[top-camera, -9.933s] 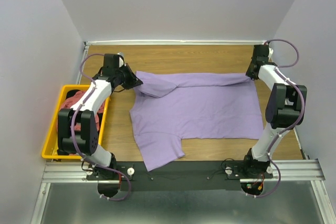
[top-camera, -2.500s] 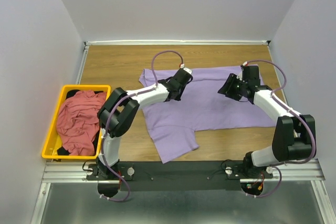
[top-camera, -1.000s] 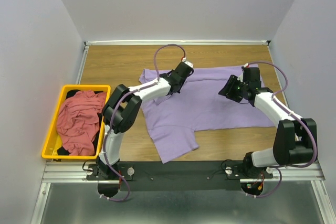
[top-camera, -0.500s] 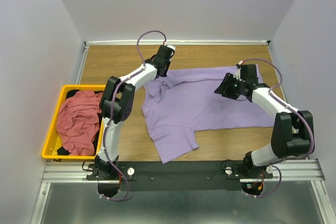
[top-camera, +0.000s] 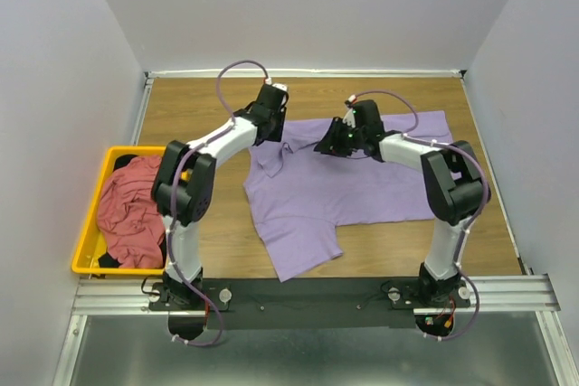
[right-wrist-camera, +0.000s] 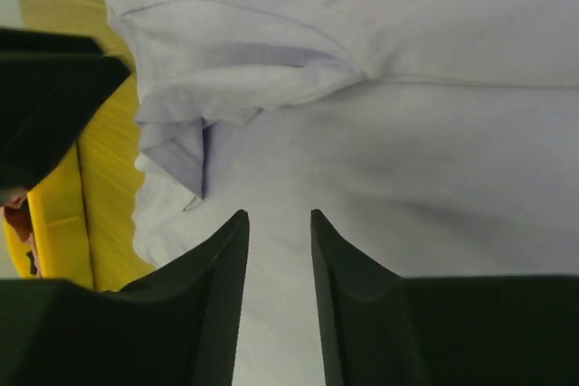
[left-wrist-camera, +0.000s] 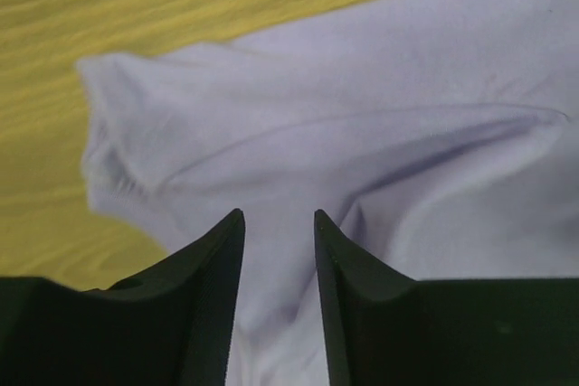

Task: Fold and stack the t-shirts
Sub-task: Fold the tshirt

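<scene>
The lavender t-shirt point(top-camera: 362, 187) lies spread across the middle of the wooden table, its left sleeve point(top-camera: 274, 156) bunched in a small fold. My left gripper point(top-camera: 270, 129) hovers over the shirt's upper left corner, open, with nothing between its fingers; in the left wrist view the gripper point(left-wrist-camera: 279, 216) looks down on the sleeve point(left-wrist-camera: 127, 142). My right gripper point(top-camera: 327, 145) reaches left over the shirt's upper middle, open and empty point(right-wrist-camera: 279, 216). A red-pink t-shirt point(top-camera: 131, 210) lies crumpled in the bin on top of a dark one point(top-camera: 124, 164).
The yellow bin point(top-camera: 90, 223) stands at the table's left edge, beside the left arm's elbow. The two grippers are close together over the shirt's top edge. Bare wood point(top-camera: 199, 106) shows behind and left of the shirt. Walls enclose the table on three sides.
My left gripper has opened, let go of the sleeve and moved slightly to the right. My right gripper has swung left across the shirt, and its jaws have opened.
</scene>
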You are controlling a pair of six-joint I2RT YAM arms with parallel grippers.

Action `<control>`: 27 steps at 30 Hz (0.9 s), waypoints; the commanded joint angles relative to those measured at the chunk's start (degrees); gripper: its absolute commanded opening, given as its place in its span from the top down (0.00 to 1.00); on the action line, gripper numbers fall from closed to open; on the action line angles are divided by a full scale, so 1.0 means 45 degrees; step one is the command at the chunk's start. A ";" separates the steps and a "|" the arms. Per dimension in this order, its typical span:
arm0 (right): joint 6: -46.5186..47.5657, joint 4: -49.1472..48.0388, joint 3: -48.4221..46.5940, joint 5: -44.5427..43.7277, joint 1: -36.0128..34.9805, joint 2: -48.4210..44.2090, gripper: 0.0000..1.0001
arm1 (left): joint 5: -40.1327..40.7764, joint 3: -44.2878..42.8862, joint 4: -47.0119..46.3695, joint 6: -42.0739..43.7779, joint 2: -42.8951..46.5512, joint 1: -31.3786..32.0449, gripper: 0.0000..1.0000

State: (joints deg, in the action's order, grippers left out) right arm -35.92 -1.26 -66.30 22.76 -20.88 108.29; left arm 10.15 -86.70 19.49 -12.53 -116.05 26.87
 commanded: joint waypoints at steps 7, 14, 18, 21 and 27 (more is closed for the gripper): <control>-0.2231 -0.2982 -0.1632 0.0060 -0.1511 0.2711 0.59 | -0.0068 0.3482 -0.0463 -0.2272 0.4966 -0.0366 0.47; -0.3422 -0.3878 -0.1341 -0.0820 -0.1707 0.3279 0.58 | -0.0302 0.5534 -0.0853 -0.2644 0.6472 -0.0386 0.46; -0.3775 -0.4037 -0.1496 -0.0859 -0.1784 0.3591 0.57 | -0.0576 0.5984 -0.0912 -0.2683 0.6784 -0.0386 0.46; -0.3872 -0.3939 -0.1652 -0.1171 -0.1882 0.3708 0.57 | -0.0693 0.6257 -0.0951 -0.2645 0.6921 -0.0386 0.46; -0.4048 -0.3685 -0.1692 -0.1738 -0.1922 0.3865 0.57 | -0.0752 0.6531 -0.1049 -0.2508 0.7039 -0.0386 0.46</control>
State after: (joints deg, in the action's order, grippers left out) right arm -52.82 -17.12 -72.82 18.65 -28.86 123.66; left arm 7.97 -58.13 16.29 -23.68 -86.37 25.34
